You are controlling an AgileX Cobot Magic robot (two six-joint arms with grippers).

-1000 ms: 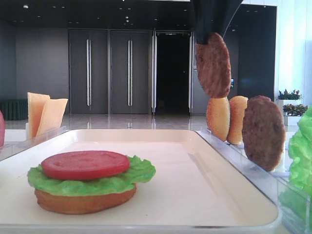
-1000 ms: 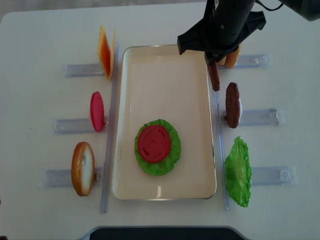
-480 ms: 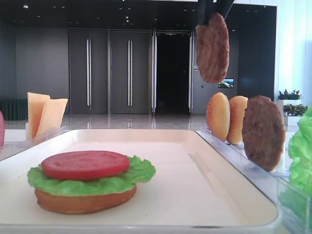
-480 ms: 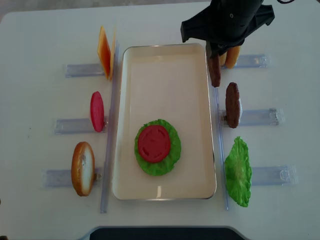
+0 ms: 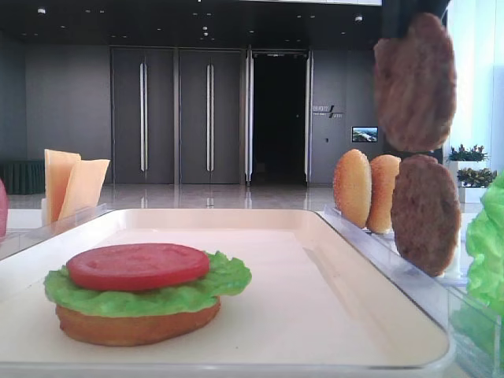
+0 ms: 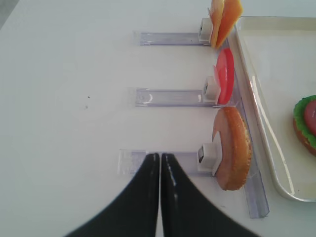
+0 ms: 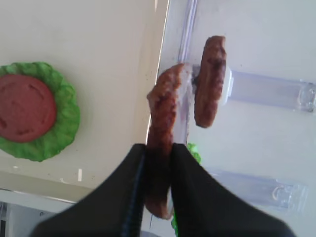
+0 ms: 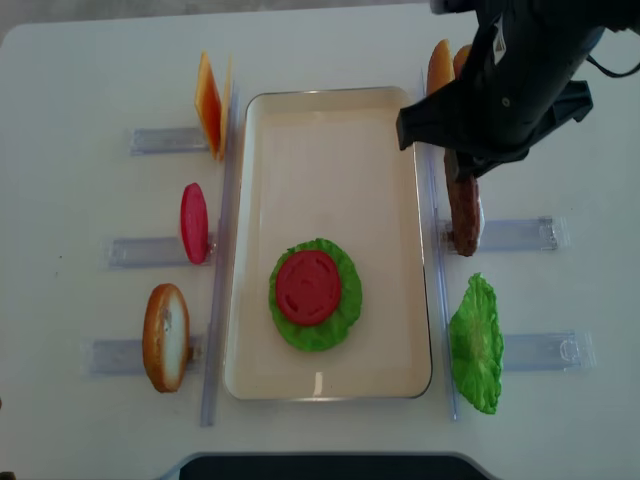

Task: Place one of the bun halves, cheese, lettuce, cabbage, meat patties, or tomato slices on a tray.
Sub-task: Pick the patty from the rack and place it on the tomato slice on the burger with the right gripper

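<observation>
On the white surface, the left claw hangs pinched tight with nothing in it, near a bun half standing in its clear holder. Farther right the tray carries a bun, lettuce and tomato slice stack, and over its right rim the right claw clamps a meat patty on edge (beside another patty in its holder).

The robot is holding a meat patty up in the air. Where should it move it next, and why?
Probably sideways over the tray, toward the stack. The right gripper pinches a meat patty on edge, hanging by the tray's right rim, near the other patty in its holder. The stack so far has a bun, lettuce and a tomato slice, so the patty likely goes on top.
</observation>
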